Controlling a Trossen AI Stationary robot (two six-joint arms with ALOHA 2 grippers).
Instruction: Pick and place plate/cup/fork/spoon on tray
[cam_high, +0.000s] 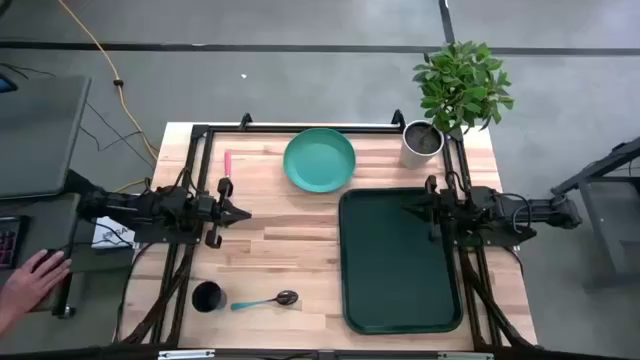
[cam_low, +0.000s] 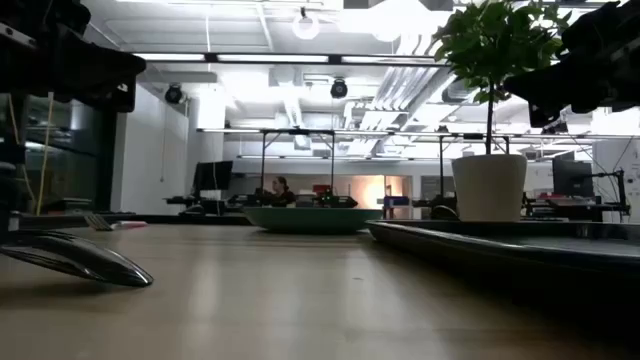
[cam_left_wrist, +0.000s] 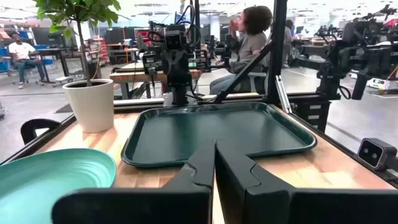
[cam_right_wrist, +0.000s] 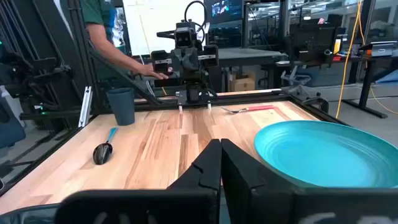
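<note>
The teal-green plate (cam_high: 319, 159) lies on the table at the far middle. The dark green tray (cam_high: 398, 259) lies at the right. The black cup (cam_high: 206, 297) stands near the front left, with the teal-handled spoon (cam_high: 265, 300) beside it. The pink-handled fork (cam_high: 228, 166) lies at the far left. My left gripper (cam_high: 243, 213) is shut and empty at the table's left. My right gripper (cam_high: 408, 211) is shut and empty over the tray's far part. In the right wrist view the plate (cam_right_wrist: 329, 152), cup (cam_right_wrist: 122, 106), spoon (cam_right_wrist: 104, 149) and fork (cam_right_wrist: 249, 109) show.
A white pot with a green plant (cam_high: 422, 143) stands at the far right corner, beside the tray. A person's hand (cam_high: 30, 280) rests off the table at the left. Bare wood lies between the plate and the spoon.
</note>
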